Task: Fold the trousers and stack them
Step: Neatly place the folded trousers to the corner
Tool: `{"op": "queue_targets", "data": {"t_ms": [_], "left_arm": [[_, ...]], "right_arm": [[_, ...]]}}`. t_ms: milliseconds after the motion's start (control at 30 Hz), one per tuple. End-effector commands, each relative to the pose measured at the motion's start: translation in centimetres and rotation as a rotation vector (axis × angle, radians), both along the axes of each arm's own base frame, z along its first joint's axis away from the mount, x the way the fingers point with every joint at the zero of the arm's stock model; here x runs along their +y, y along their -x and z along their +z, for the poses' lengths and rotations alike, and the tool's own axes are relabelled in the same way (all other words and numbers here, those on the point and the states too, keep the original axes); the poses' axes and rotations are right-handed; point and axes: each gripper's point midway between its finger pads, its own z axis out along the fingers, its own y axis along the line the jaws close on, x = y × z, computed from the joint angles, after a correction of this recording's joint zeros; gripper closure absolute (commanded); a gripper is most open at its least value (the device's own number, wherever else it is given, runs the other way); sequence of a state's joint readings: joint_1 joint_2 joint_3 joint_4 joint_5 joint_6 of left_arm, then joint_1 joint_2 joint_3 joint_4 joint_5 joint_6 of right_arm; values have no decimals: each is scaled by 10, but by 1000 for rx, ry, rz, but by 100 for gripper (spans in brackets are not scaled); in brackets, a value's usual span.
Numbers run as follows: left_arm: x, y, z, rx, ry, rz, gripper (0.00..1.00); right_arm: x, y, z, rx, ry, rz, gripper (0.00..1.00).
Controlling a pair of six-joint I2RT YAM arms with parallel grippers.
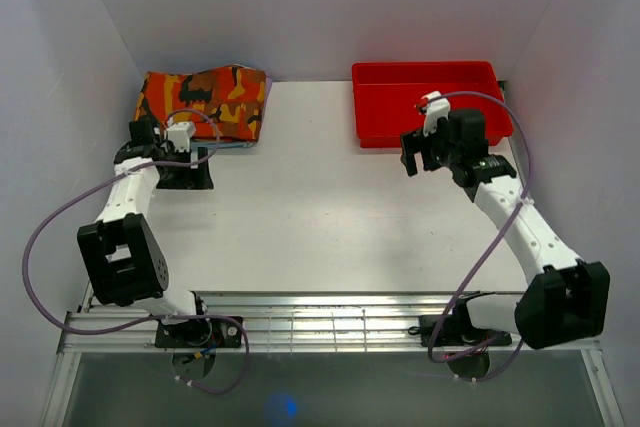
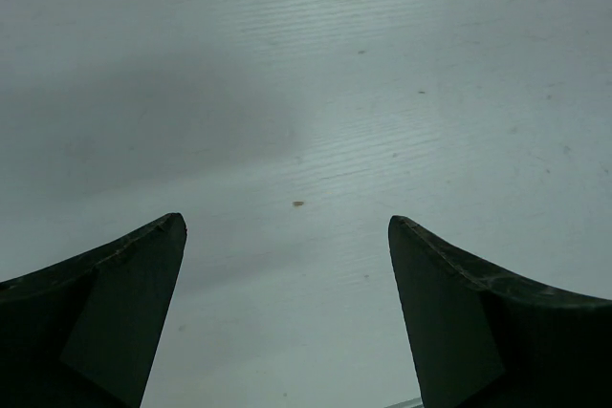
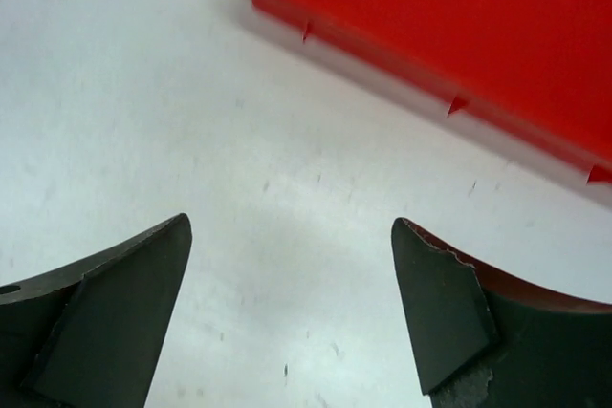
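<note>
The trousers (image 1: 205, 99) lie at the far left corner of the worktop (image 1: 320, 197), folded into a compact, roughly rectangular bundle. The cloth is a camouflage print of orange, red, yellow and black patches. The bundle's top surface is slightly rumpled and its near edge runs roughly parallel to the worktop's far edge.

The left gripper (image 1: 188, 177) sits just in front of the bundle's near edge, clear of the cloth. In the left wrist view, the left gripper (image 2: 287, 226) has its fingers (image 2: 115, 312) spread wide, with only bare worktop between them.

The right gripper (image 1: 418, 155) is at the near left corner of the red plastic tray (image 1: 380, 107), which occupies the far right corner. In the right wrist view, the right gripper (image 3: 292, 226) is also spread wide and holds nothing. The tray wall (image 3: 459, 26) lies just beyond it.
</note>
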State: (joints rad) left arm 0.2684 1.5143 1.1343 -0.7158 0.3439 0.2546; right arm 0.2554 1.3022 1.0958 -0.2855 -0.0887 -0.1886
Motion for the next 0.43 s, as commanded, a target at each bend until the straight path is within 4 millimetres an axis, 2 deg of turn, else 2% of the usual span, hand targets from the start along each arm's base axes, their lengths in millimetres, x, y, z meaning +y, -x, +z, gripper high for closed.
{"op": "queue_targets", "data": {"t_ms": [0, 33, 67, 200, 267, 300, 400], "left_arm": [[-38, -4, 17, -27, 3, -104, 2], [-43, -10, 18, -28, 12, -115, 2], [-49, -11, 17, -23, 21, -126, 2], [-83, -15, 13, -17, 34, -191, 2], [-88, -16, 12, -19, 29, -198, 2], [-101, -14, 11, -17, 32, -226, 2], [-105, -16, 15, -32, 43, -223, 2]], "right_arm": [[-11, 42, -21, 44, 48, 58, 10], [-15, 55, -38, 91, 46, 47, 10], [-20, 61, -33, 73, 31, 33, 10], [-31, 80, -37, 81, 2, -4, 10], [-35, 87, -36, 82, -6, -13, 10], [-35, 89, -36, 83, -7, -17, 10], [-37, 92, -33, 75, -18, -25, 10]]}}
